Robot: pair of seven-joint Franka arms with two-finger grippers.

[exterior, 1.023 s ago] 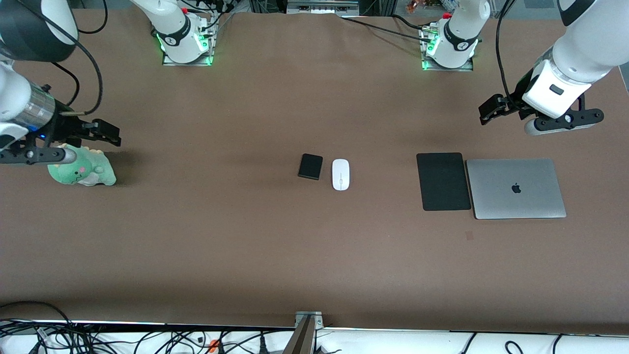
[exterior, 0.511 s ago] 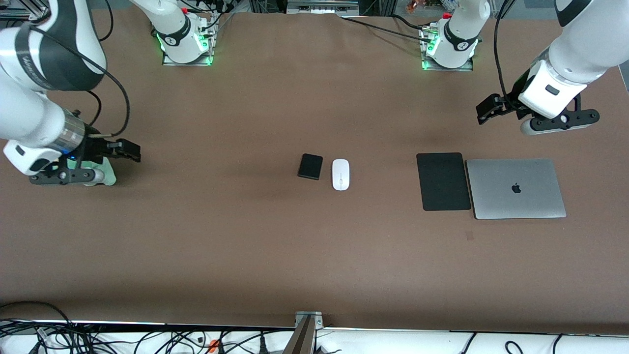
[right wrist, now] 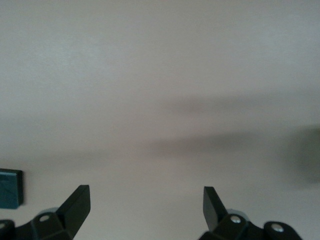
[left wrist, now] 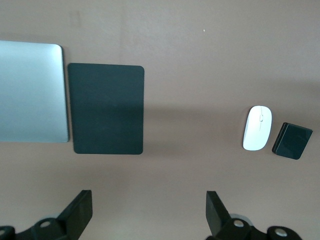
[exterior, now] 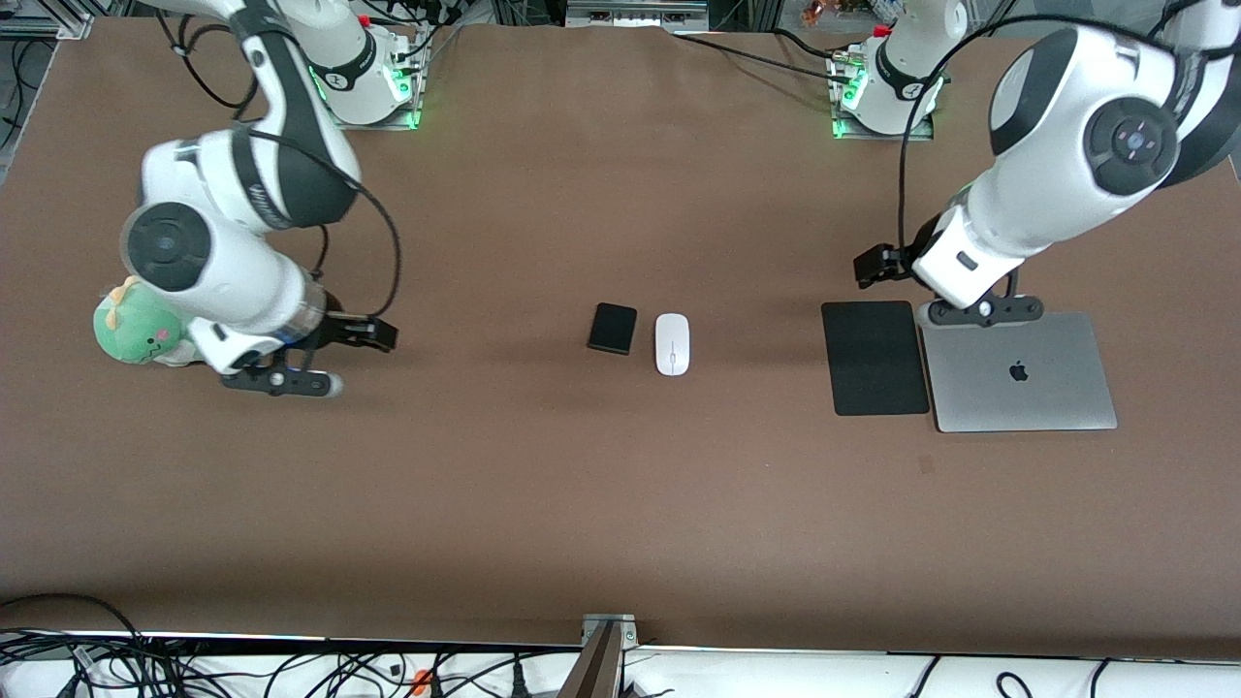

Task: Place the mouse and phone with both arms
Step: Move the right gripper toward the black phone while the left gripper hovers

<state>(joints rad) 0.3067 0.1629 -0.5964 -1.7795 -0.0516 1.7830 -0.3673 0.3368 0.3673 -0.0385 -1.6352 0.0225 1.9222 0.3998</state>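
The black phone and the white mouse lie side by side at the table's middle, the phone toward the right arm's end. My right gripper hangs open over bare table between the green plush and the phone, holding nothing. My left gripper is open and empty over the table by the black mat's corner. The left wrist view shows the mouse and the phone well apart from its fingers. A dark slab's corner sits at the edge of the right wrist view.
A flat black mat and a closed silver laptop lie side by side toward the left arm's end. A green plush toy sits near the right arm's end, partly covered by that arm. Cables run along the table's front edge.
Both arms have swung in toward the table's middle. The right gripper left the plush and moved toward the phone. The left gripper moved to the mat's corner. Both stayed open.
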